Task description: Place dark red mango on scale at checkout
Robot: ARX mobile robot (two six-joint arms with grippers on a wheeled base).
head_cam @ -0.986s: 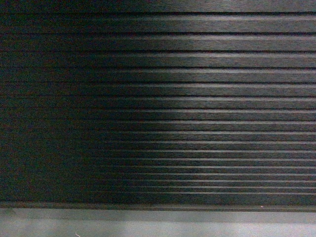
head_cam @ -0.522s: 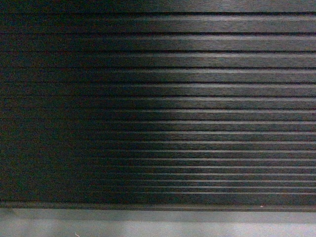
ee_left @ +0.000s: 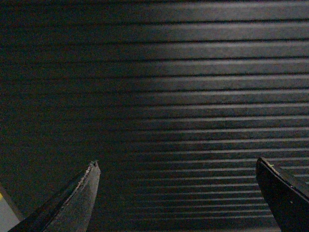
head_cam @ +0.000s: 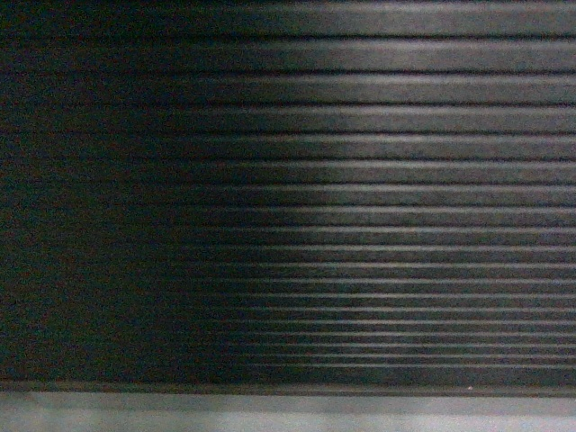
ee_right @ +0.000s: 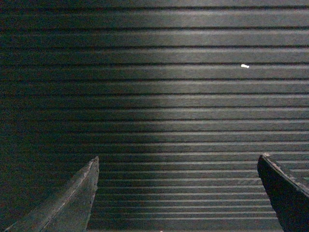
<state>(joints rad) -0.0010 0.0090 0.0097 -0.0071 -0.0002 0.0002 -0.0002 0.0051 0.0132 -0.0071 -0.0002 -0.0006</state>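
Since the earlier head frames the ribbed front of the checkout [head_cam: 360,207] has slid down a bit in the picture and gone slightly blurry, and the grey plinth [head_cam: 288,412] strip along the bottom edge is thinner, so the robot's view is probably tilting or rising.

The catch is that neither the mango nor the scale shows in any view. All three cameras just stare at dark horizontal slats. So which way the fruit lies from either hand, its long axis, which arm is nearer, how it looks: can't tell from here. Best guess is it's up on the table top, above the upper edge of the frame.

The left hand [ee_left: 178,193] is spread open with nothing in it. The right hand [ee_right: 178,193] is the same, wide and empty, with a tiny white speck [ee_right: 245,66] on the slats at upper right.
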